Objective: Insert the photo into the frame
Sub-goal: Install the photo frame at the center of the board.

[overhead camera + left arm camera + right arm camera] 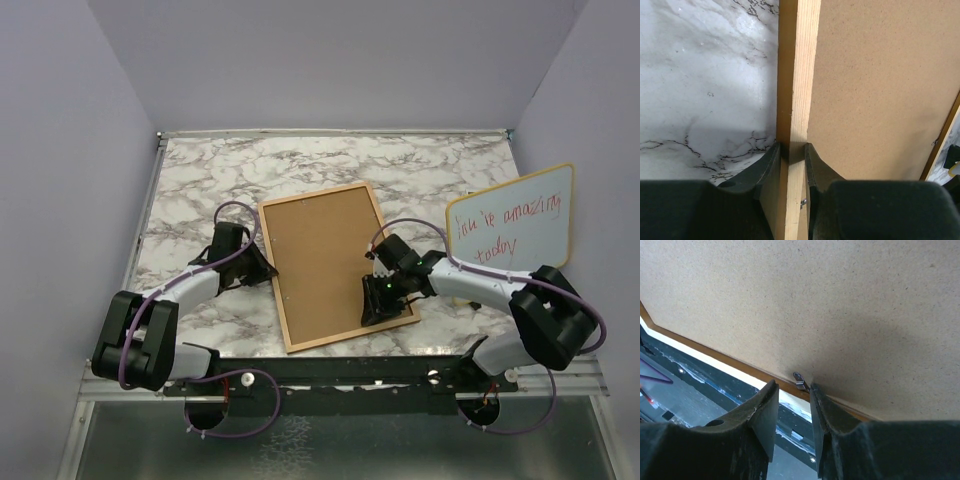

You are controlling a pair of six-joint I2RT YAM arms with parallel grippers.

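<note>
From above, the frame (320, 250) lies back-up, its long axis running away from me, the photo nowhere in sight; the left wrist view has my left gripper (791, 147) clamped across its left long rim; the right wrist view has my right gripper (792, 387), fingers apart and empty, beside a metal tab (800, 380) on its near edge
</note>
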